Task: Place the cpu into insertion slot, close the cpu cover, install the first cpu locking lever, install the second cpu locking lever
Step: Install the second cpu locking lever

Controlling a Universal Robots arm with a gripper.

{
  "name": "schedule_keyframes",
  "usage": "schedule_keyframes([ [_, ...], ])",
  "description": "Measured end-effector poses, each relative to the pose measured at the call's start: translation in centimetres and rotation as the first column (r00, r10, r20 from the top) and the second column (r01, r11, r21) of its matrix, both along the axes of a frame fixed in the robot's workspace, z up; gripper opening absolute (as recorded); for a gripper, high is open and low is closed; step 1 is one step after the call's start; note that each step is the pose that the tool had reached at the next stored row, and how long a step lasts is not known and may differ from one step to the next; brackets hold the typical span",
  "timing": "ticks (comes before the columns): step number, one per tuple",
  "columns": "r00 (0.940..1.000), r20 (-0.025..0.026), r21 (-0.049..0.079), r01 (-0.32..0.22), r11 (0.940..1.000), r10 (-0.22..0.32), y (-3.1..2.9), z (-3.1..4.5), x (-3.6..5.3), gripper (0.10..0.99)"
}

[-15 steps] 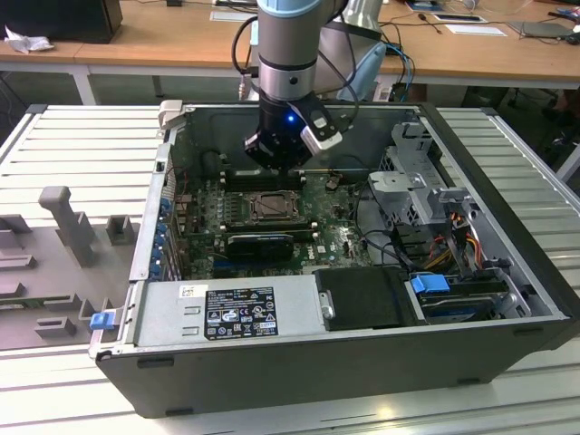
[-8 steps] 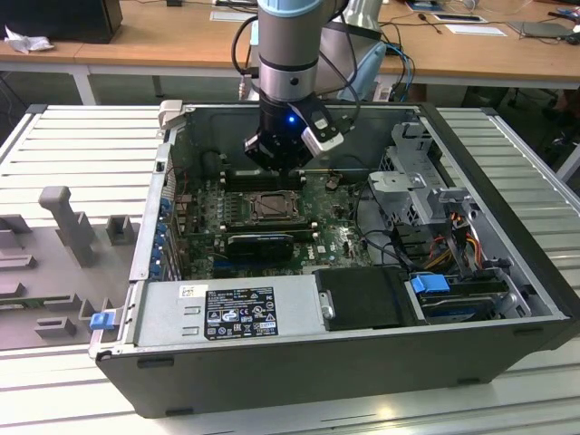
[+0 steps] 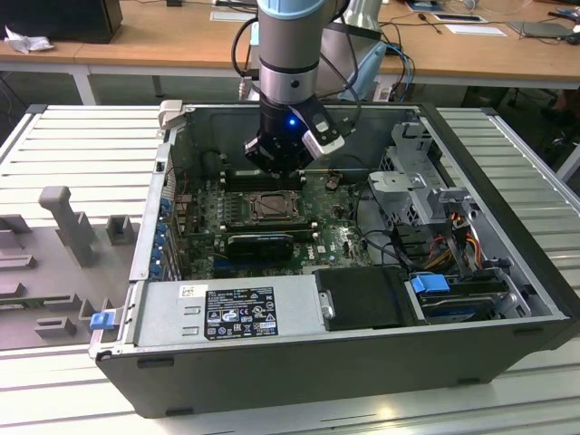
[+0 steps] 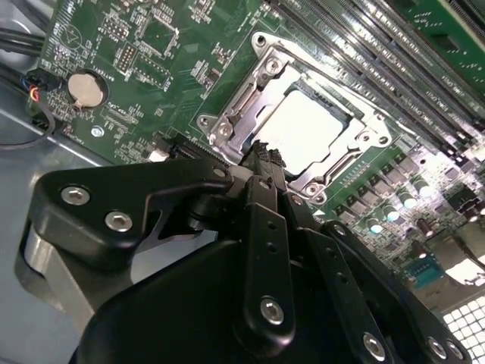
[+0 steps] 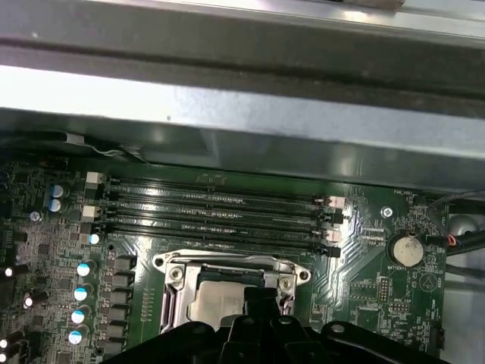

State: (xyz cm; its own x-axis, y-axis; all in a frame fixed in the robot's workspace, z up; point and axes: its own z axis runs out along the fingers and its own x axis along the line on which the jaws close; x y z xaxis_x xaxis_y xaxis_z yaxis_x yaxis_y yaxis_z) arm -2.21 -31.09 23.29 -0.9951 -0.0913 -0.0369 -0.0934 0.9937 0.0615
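Black multi-link gripper (image 4: pixel 261 155) poised just above the near edge of the square dark-rimmed insertion slot (image 3: pixel 269 207) on the green motherboard (image 4: pixel 144 68), fingertips pressed together on nothing. Small flat square cpu with pale silvery top (image 4: pixel 307 129) already seated in that slot, framed by the thin dull-silver cpu cover (image 4: pixel 246 106) lying flat around it, directly ahead of and below the fingertips. Long black memory slots (image 5: pixel 216 212) running along the socket's far side, parallel to its edge.

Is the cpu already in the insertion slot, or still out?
In. The cpu lies flat inside the insertion slot, its pale top framed by the metal.
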Motion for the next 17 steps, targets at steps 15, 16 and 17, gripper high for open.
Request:
schedule_keyframes([
  [15, 1.0, -0.0011, 0.0, 0.0, 1.0, 0.0, -2.45, 1.09, 0.0, 0.106],
  [16, 1.0, -0.0059, 0.0, 0.0, 1.0, 0.0, -2.7, 1.09, 0.0, 0.106],
  [17, 0.9999, -0.0146, 0.0, 0.0, 1.0, 0.0, -2.84, 1.09, 0.0, 0.106],
])
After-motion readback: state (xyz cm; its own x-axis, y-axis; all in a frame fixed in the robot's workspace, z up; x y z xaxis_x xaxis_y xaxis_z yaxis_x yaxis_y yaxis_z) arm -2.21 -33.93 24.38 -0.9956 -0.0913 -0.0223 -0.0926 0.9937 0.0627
